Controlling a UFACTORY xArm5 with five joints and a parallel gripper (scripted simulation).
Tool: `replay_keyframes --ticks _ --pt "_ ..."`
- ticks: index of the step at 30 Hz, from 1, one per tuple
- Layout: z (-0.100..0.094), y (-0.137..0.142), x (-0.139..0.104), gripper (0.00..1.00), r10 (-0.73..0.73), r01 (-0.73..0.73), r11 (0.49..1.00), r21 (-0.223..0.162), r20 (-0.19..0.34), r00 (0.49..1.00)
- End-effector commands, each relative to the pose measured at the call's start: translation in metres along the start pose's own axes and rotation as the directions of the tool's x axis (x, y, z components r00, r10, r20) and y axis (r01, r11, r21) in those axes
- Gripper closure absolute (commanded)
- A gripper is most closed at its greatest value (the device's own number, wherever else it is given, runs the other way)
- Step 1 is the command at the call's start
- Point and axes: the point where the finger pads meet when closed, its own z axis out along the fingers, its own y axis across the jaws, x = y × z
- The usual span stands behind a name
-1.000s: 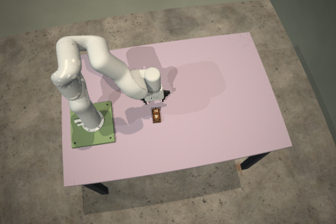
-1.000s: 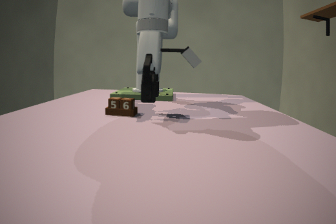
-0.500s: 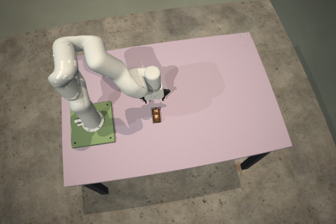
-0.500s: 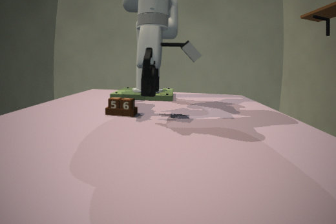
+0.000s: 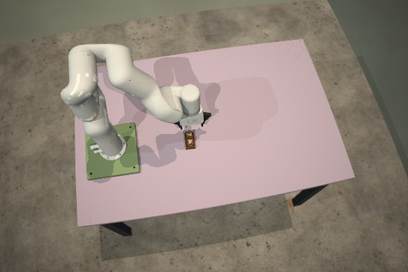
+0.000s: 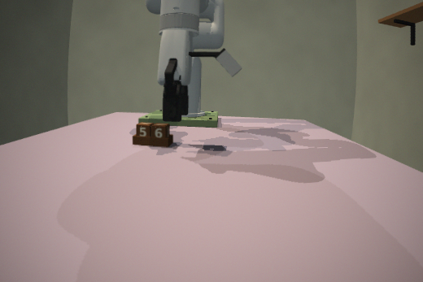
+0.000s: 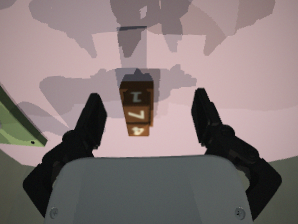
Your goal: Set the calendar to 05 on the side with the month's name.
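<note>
Table top (image 5: 251,162) (image 6: 228,225) (image 7: 240,75): plain pale pink, greyer in the shadows. Tray (image 6: 153,141): dark brown. Cubes (image 6: 143,131) and (image 6: 159,132): orange-brown, digits whitish. Base plate (image 5: 125,168) (image 6: 211,123) (image 7: 17,127), near the table's left edge in the top view: green with black dots. Arm (image 5: 137,84) (image 6: 179,2): glossy white, with a grey band. Gripper fingers: black. Floor (image 5: 212,237): mottled grey-brown.
</note>
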Motion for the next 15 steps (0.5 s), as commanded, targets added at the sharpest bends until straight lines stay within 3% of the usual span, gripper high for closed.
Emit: replay_keyframes --ticks 1,15 --pt "-0.001 0.009 -0.010 0.00 0.000 0.000 1.000 -0.004 0.000 1.000" --pt "-0.002 0.026 -0.035 0.00 0.000 0.000 1.000 -0.005 0.000 1.000"
